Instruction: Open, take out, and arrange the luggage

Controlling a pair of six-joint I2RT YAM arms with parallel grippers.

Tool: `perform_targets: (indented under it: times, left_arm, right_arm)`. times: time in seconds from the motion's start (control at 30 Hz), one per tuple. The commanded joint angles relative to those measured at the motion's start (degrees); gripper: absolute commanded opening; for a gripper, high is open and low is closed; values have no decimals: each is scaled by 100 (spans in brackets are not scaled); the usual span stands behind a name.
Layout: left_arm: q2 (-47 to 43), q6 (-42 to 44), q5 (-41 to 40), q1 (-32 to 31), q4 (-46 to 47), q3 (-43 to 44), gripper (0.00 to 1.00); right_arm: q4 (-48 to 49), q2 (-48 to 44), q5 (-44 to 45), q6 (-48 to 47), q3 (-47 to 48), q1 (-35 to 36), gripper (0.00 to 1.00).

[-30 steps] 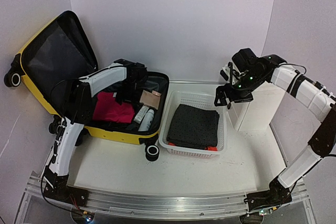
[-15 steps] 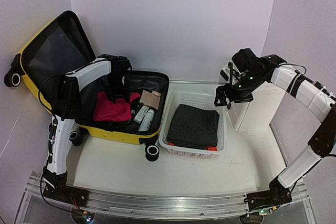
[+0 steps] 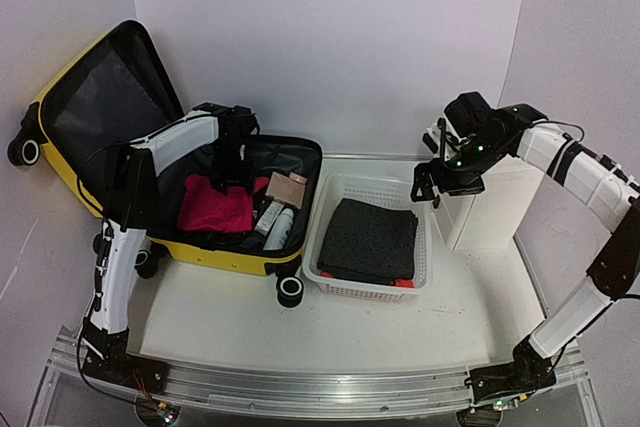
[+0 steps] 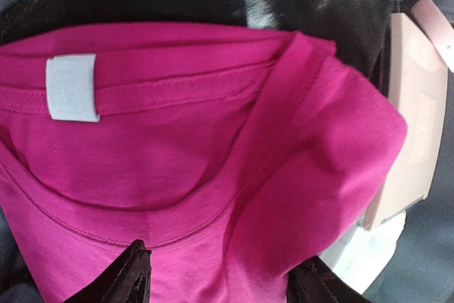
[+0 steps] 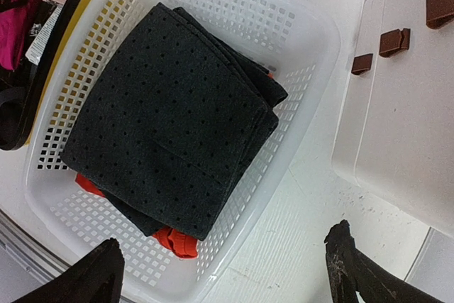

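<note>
1. Lying open at about nine o'clock on the table [image 3: 400,337], the luggage [image 3: 220,253] is resting its yellow base flat. Its lid [image 3: 100,117] is standing up toward ten o'clock and showing dark lining.
2. The left gripper [image 3: 235,169] is hanging inside the shell, over the base's twelve o'clock end. In the wrist view its jaws are standing spread apart. Pink fabric is bulging up between the two dark fingertips [image 4: 131,274], and nothing shows it being pinched.
3. The pink garment [image 4: 177,161] is lying crumpled in the nine o'clock half of the base, with a white label [image 4: 71,86] facing up at its collar.
4. A tan box [image 3: 288,187] is lying at three o'clock of the garment, and a white tube [image 3: 277,217] is lying just beside the box toward six o'clock.
5. A white perforated basket [image 3: 380,184] is sitting at three o'clock of the luggage, close against it; whether the two are touching I cannot tell. It is holding a folded dark dotted cloth [image 5: 170,111], and something orange [image 5: 177,240] is peeping out from under the cloth at the six o'clock end.
6. The right gripper [image 5: 223,274] is hovering above the basket's three o'clock side, near the twelve o'clock corner. Its jaws are standing wide apart and carrying nothing.
7. A white cabinet [image 3: 490,207] is standing at three o'clock of the basket, with its brown handles [image 5: 394,42] showing in the right wrist view.
</note>
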Motion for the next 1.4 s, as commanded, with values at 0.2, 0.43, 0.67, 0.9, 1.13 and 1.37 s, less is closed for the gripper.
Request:
perform_targets:
  times: [0.2, 0.43, 0.67, 0.9, 1.13, 1.37]
  left_arm:
    - [278, -141, -1079, -441, -40, 421, 57]
    - [430, 21, -1326, -496, -78, 557, 52]
    - [533, 202, -1477, -488, -131, 797, 45]
    - [631, 178, -1363, -454, -169, 824, 46]
    - [781, 139, -1415, -482, -173, 900, 48]
    - [863, 173, -1460, -504, -213, 896, 52]
  right_arm:
    - [37, 32, -95, 2, -2, -35, 98]
    - [36, 33, -108, 24, -2, -34, 98]
    - [37, 6, -91, 27, 2, -42, 98]
    - [40, 10, -94, 61, 2, -44, 98]
    - [37, -21, -98, 70, -17, -44, 98]
    - [39, 22, -134, 81, 28, -43, 98]
